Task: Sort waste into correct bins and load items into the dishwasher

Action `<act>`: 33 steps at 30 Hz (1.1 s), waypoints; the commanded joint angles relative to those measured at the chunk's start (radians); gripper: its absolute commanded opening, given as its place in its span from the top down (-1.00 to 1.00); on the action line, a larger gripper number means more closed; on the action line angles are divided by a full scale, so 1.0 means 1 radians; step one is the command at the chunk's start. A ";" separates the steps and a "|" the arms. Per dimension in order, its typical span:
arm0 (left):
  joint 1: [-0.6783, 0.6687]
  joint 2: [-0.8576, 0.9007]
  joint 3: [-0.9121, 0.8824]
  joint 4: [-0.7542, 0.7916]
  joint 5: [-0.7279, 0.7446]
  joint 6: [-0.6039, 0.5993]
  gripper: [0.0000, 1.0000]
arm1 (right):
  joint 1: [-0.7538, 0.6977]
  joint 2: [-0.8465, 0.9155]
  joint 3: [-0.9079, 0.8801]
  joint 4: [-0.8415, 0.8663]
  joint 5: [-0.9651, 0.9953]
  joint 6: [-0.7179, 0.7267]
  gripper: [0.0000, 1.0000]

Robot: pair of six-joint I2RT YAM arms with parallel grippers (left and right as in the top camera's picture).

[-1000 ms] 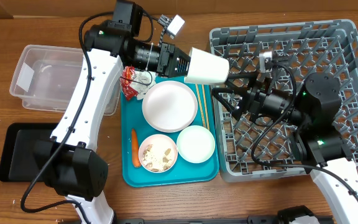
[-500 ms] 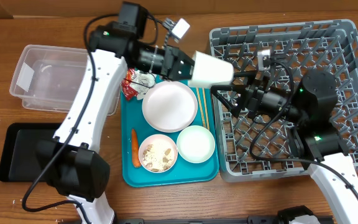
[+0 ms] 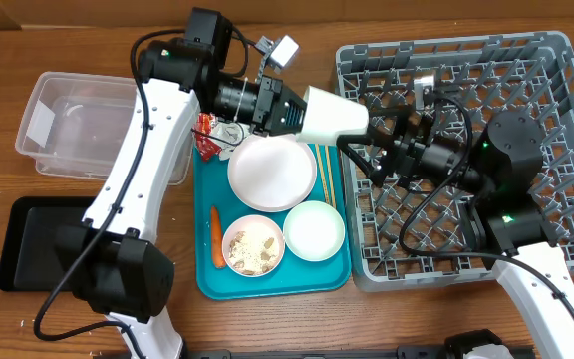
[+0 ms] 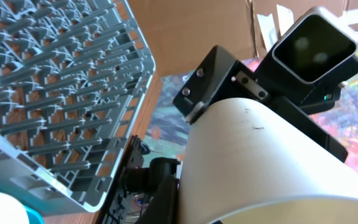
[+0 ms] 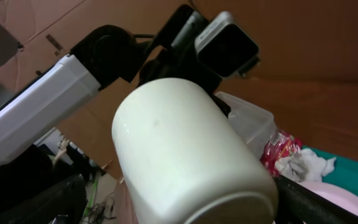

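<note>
At upper centre of the overhead view, the left pincer [image 3: 295,108] pinches the white cup [image 3: 335,112] by its rim, holding it sideways in the air between the teal tray [image 3: 267,284] and the grey dish rack [image 3: 526,60], while the right pincer [image 3: 365,142] stands spread just beside the cup's base.

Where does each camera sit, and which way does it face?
Overhead: above the table, looking down; both arms, left claw holding the cup near the rack.
Left wrist: looks along the cup toward rack and right arm.
Right wrist: faces back at the cup, left arm, wrapper; its fingers at bottom corners.
Shared: all three see the cup.
</note>
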 commanded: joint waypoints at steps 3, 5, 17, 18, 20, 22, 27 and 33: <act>-0.029 -0.011 0.011 0.004 -0.035 0.038 0.92 | 0.006 -0.007 0.025 0.043 -0.101 0.012 -0.89; -0.032 -0.011 0.011 0.005 -0.035 0.039 0.92 | 0.006 -0.007 0.025 0.041 -0.109 0.012 -0.82; -0.017 -0.011 0.012 0.024 -0.059 0.044 -0.15 | 0.005 -0.017 0.025 0.040 -0.147 0.034 -0.35; -0.004 -0.011 0.013 0.026 -0.091 0.039 -0.32 | 0.004 -0.026 0.026 0.038 -0.146 0.034 -0.34; 0.020 -0.011 0.016 0.026 -0.126 0.024 -0.41 | -0.003 -0.037 0.025 0.031 -0.146 0.034 -0.32; 0.051 -0.011 0.017 0.026 -0.139 0.016 -0.54 | -0.018 -0.053 0.026 -0.002 -0.142 0.034 -0.29; 0.130 -0.011 0.019 0.024 -0.137 0.014 -0.50 | -0.066 -0.078 0.026 -0.116 -0.099 0.034 -0.29; 0.137 -0.013 0.019 0.016 -0.195 0.015 -0.38 | -0.070 -0.080 0.027 -0.316 0.113 0.034 -0.24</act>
